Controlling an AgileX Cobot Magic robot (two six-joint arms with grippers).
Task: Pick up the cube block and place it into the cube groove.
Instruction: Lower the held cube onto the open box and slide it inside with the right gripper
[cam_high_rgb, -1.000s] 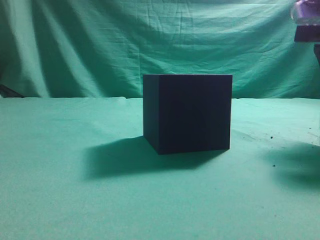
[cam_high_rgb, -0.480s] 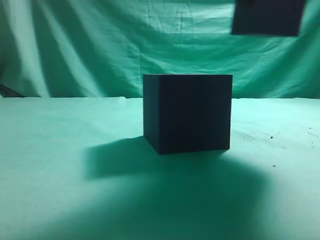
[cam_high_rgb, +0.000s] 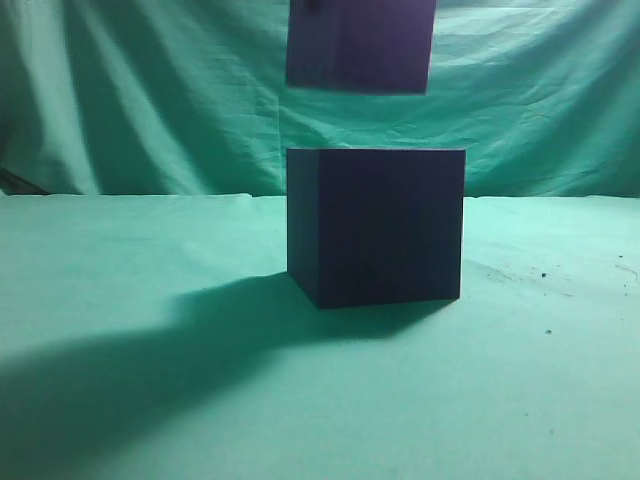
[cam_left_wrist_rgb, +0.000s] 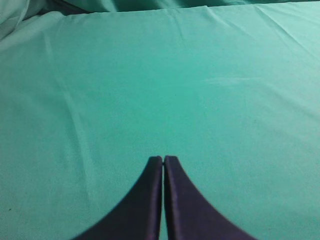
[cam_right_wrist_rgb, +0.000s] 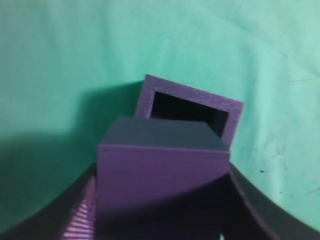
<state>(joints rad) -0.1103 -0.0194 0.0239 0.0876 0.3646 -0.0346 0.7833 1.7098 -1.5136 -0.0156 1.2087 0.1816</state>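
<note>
The purple cube block (cam_high_rgb: 360, 45) hangs in the air just above the dark navy box (cam_high_rgb: 385, 228), slightly to its left, in the exterior view. In the right wrist view my right gripper (cam_right_wrist_rgb: 162, 200) is shut on the cube block (cam_right_wrist_rgb: 162, 175), a finger on each side. Beyond it the box's square opening, the cube groove (cam_right_wrist_rgb: 187, 111), shows with its purple rim. My left gripper (cam_left_wrist_rgb: 163, 160) is shut and empty over bare green cloth.
A green cloth (cam_high_rgb: 120, 300) covers the table and hangs as a backdrop. The block and arm cast a long shadow (cam_high_rgb: 120, 380) across the front left. Small dark specks (cam_high_rgb: 545, 275) lie on the cloth at the right.
The cube block has moved left across the top of the exterior view, from the far right edge to above the dark box. The shadow on the cloth has shifted left.
</note>
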